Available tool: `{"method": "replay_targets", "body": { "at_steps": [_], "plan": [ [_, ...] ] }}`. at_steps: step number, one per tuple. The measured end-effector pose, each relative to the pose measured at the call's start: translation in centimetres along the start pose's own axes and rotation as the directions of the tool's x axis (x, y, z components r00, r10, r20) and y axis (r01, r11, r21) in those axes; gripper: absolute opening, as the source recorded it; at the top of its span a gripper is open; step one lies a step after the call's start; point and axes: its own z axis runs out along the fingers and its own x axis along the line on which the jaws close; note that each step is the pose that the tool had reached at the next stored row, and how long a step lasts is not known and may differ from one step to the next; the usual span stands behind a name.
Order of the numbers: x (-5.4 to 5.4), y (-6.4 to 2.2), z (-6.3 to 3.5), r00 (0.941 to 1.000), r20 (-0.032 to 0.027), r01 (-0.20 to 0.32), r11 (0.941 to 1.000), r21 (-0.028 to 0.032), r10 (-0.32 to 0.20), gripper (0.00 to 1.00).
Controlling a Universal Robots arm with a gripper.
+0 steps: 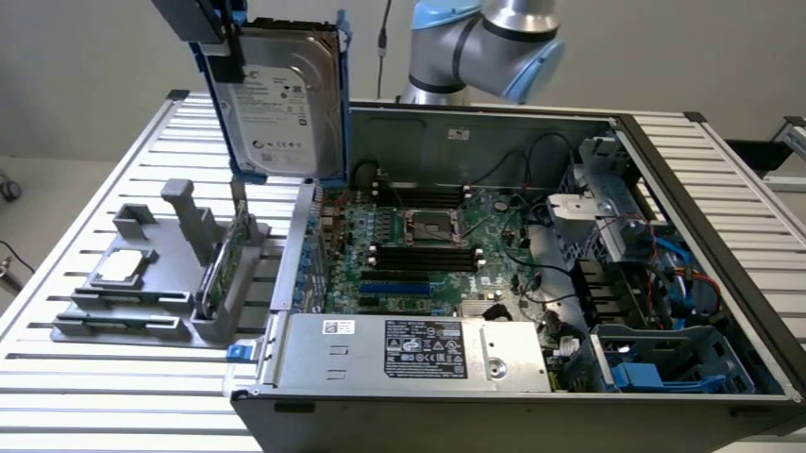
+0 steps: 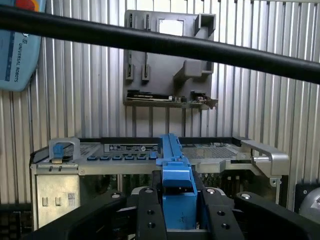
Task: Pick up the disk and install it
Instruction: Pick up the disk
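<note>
I have the gripper [image 2: 178, 197] clenched on the disk [image 1: 283, 104]. In the wrist view its black fingers [image 2: 150, 215] press on either side of the blue rail [image 2: 176, 172] that runs along the disk's edge. In the exterior view the disk hangs upright in the upper left of the frame, with its pale label facing the camera and blue rails down both long edges. It is well above the slatted table [image 1: 101, 377] and close over the wall of the open computer case [image 1: 705, 189] on the exterior view's left; I cannot tell whether its lower end touches that wall. The arm [image 1: 485, 42] reaches in from the top centre. At the left of the frame stands the grey fixture [image 1: 176, 302], with the small processor chip [image 1: 120, 267] lying flat in it and the green circuit card [image 1: 222, 269] standing on edge. Inside the case I see the motherboard [image 1: 422, 250] in the middle, the power supply [image 1: 403, 354] along the lower edge, and a bay with blue plastic [image 1: 662, 363] at the lower right. A black cable [image 2: 160, 42] crosses the wrist view.
</note>
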Motion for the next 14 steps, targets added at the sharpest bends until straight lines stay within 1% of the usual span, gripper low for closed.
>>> {"method": "replay_targets", "body": {
  "at_steps": [8, 14],
  "plan": [
    [2.6, -2.09, -0.18, 1.0000, 0.0001, 0.000, 1.0000, 0.0000, 0.000, 0.33],
    [4.3, -4.07, -0.31, 1.0000, 0.0000, 0.000, 1.0000, 0.0000, 0.000, 0.33]
  ]
}}
